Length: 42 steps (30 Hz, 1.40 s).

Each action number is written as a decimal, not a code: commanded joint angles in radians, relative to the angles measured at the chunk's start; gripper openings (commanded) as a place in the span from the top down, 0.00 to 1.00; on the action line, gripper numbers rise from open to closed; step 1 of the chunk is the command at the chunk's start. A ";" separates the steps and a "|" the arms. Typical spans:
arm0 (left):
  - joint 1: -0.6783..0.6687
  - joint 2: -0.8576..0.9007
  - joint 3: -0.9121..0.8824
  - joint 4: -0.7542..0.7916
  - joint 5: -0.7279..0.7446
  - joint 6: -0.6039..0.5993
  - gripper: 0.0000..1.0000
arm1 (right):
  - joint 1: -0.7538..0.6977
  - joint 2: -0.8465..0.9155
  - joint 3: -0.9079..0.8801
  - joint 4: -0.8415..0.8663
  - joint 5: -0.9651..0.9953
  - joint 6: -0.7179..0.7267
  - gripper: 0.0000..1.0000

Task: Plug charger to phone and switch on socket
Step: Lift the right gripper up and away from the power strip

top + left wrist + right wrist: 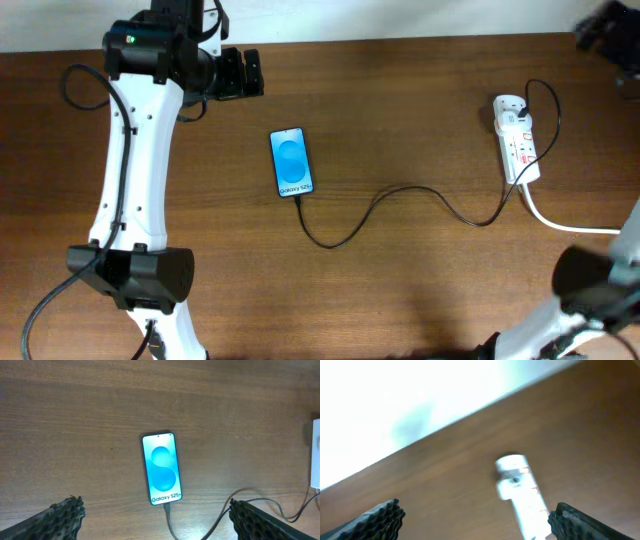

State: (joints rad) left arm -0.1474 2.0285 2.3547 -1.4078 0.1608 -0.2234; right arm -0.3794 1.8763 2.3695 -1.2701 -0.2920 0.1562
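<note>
Glowing blue phone (pixel 161 468), dark "Galaxy S25+" lettering beside charger (pixel 168 511) plug.

White links, black joints.
On my left arm (pixel 140 160) I see a black cable (pixel 120 195), a green light (pixel 128 40); fingertips (pixel 65 515) ridged, black.

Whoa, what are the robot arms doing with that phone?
Right now neither arm holds anything. The phone lies on the table with its screen lit, and the black charger cable reaches its bottom edge and runs over to the white power strip. The left gripper hovers above the phone, jaws open. The right gripper hangs above the power strip, jaws open too. Whether the strip's switch is on is too small to tell.
</note>
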 commanded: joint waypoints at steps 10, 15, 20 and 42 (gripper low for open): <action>0.005 -0.023 0.010 0.000 0.007 0.009 0.01 | 0.307 -0.249 0.022 -0.256 -0.011 -0.123 0.02; 0.005 -0.023 0.010 0.000 0.007 0.009 0.01 | 0.320 -0.267 0.021 -0.404 -0.011 -0.122 0.02; 0.005 -0.023 0.010 0.000 0.007 0.009 0.01 | 0.320 -0.265 0.019 -0.427 -0.011 -0.122 0.02; 0.005 -0.023 0.010 0.000 0.007 0.009 0.01 | 0.557 -0.395 -0.146 -0.229 0.080 -0.235 0.02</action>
State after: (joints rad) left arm -0.1474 2.0285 2.3547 -1.4075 0.1608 -0.2234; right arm 0.1242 1.5471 2.2910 -1.6062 -0.2813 -0.0647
